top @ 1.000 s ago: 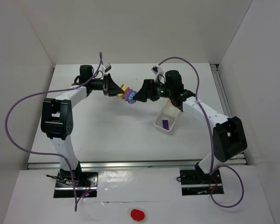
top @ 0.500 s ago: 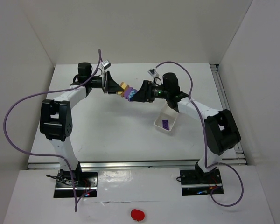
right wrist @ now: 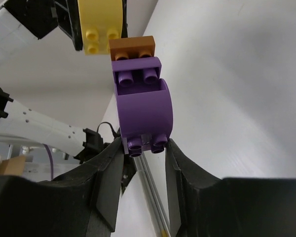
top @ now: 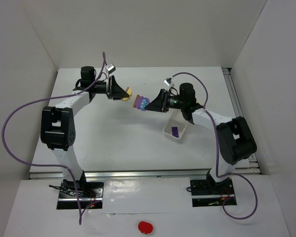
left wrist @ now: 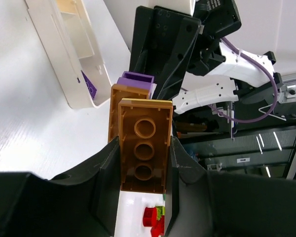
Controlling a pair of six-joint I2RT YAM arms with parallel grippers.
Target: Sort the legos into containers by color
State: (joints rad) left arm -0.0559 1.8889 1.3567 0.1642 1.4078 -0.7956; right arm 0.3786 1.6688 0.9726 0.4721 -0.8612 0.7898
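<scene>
- Left gripper (top: 122, 93): raised off the table (top: 113, 143) at mid-rear, jaws pressed onto the long sides of a yellow brick (right wrist: 99, 19). In the left wrist view part of the brick projects past the fingers. Judged purpose: to leave the far end free for the other arm to work against.
- Between the arms: the overhead view shows the yellow brick standing clear of the purple one, near but not touching.
- Purple brick (right wrist: 142, 106): held in the air, pinched at its near end, with an orange brick (right wrist: 133, 48) seated on its far end. These two colours remain joined, so a further separation appears necessary before either is binned.
- Right gripper (right wrist: 144, 143): fingers closed on both flanks of the purple brick, pointing toward the left arm.
- Container (left wrist: 59, 64): on the table below and beside the right arm, holding one purple piece (top: 174, 131). Judged the destination for the purple brick.
</scene>
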